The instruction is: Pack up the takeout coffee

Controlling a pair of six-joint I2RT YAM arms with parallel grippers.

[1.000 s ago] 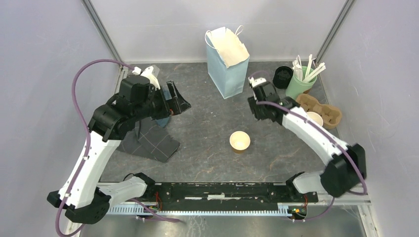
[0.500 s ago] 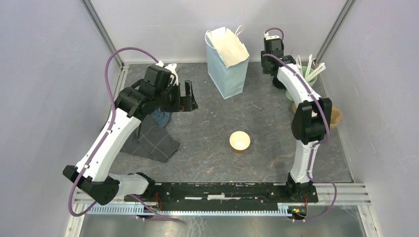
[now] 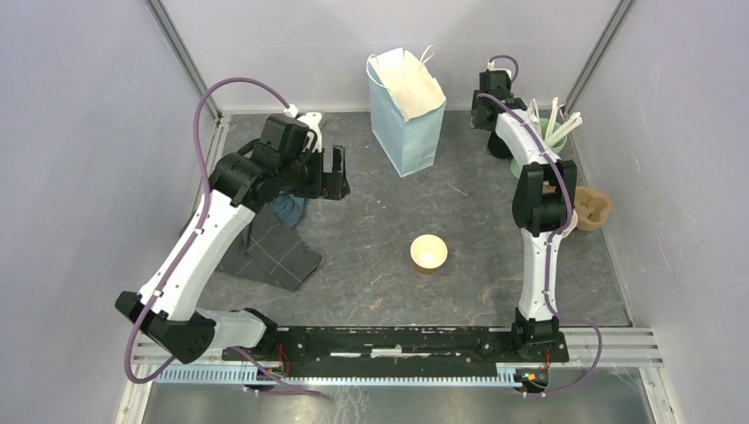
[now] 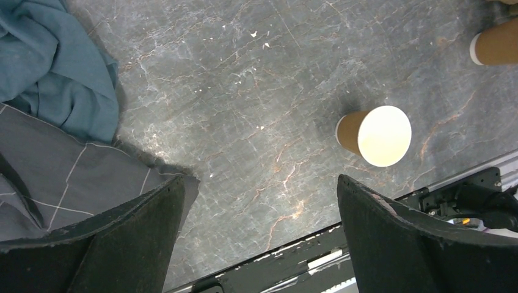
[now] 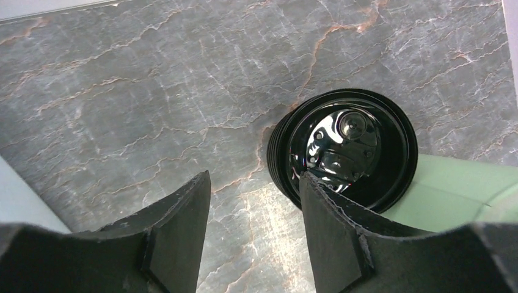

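Note:
A small brown kraft paper cup [image 3: 428,253] stands open-topped on the table's middle, with no lid on it; it also shows in the left wrist view [image 4: 374,135]. No lidded cup shows. A stack of black lids [image 5: 343,149] stands at the back right, against a green cup. My right gripper [image 3: 487,113] hovers over it, open and empty [image 5: 253,183], its right finger over the stack's near edge. My left gripper [image 3: 336,177] is open and empty [image 4: 259,201], high above the table, left of the cup.
A light blue paper bag [image 3: 406,110] stands open at the back centre. The green cup with white stirrers [image 3: 548,132] is at the back right. A brown pulp carrier [image 3: 590,208] lies at the right. Blue and grey cloths [image 3: 278,238] lie at the left.
My right arm has swung from the table's middle to the far back right, over the black lids. My left arm has sunk slightly and turned its gripper a little.

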